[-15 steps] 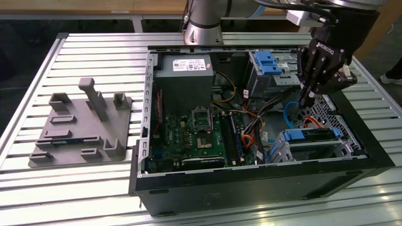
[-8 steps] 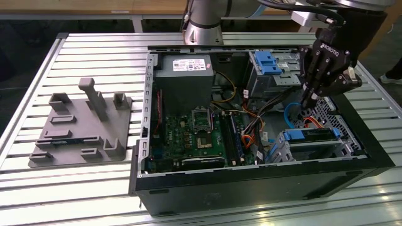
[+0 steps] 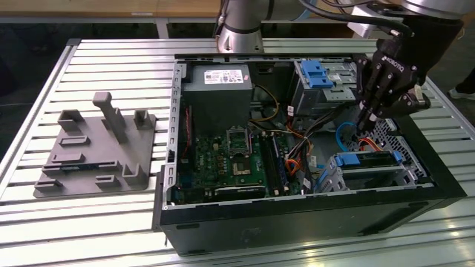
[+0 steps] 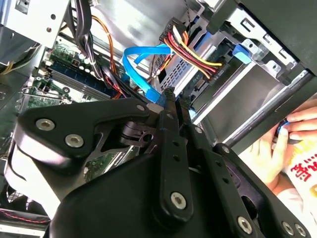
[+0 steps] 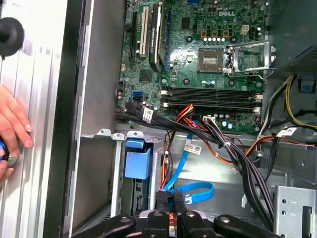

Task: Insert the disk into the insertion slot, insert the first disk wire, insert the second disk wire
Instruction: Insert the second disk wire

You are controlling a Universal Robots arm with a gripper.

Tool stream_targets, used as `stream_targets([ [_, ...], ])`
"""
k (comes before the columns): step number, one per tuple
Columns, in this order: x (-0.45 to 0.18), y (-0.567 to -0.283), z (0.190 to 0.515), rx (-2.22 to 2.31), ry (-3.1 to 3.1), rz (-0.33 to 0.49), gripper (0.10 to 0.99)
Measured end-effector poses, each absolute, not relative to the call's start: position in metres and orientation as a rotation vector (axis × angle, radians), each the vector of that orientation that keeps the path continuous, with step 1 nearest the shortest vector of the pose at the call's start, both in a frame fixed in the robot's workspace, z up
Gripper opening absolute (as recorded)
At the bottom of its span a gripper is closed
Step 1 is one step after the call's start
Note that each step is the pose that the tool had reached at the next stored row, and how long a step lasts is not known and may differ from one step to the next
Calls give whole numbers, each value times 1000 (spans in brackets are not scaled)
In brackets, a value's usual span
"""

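on the exterior view's left, a grey plastic fixture (image 3: 97, 150) with upright posts lies on the ribbed metal table (image 3: 111, 67), well apart from the open computer case (image 3: 297, 167), which takes up the middle and the exterior view's right. inside the case the green motherboard (image 3: 237, 161) lies flat beside a grey power supply (image 3: 219, 92), and loose bundles of cables (image 3: 297, 144) cross the floor of the case. further right, the silver drive cage (image 3: 375, 169) sits in the near corner, and the disk (image 3: 367, 159) in its blue carrier looks already seated in it, so the first step seems done. above it hangs the gripper (image 3: 365, 123), its fingers drawn narrow and pinching what looks like the end of a flat blue wire (image 4: 143, 69) near the plug, while a red, yellow and black power lead (image 4: 193, 49) runs to the cage beside it. the main risk, to my eye, is the crowding: the blue wire loops freely, and it could snag on the neighbouring leads or twist in the grip so that the plug meets its socket askew and jams or bends. the fingers are also close to the sheet-metal edge of the cage, and a small drift could scrape it. a person's hand (image 5: 12, 129) rests on the table just outside the case wall, near enough that any wide swing of the arm would be a worry. beyond the table, wooden furniture and a dark floor show at the far edge.
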State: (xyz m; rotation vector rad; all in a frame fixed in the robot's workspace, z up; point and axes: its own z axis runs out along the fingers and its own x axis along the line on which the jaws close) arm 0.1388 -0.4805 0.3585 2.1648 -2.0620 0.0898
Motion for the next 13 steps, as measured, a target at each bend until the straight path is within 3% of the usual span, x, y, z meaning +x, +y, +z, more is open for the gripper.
stream_targets([
  [13, 139, -503, 356, 2219, -2108, -6, 161],
])
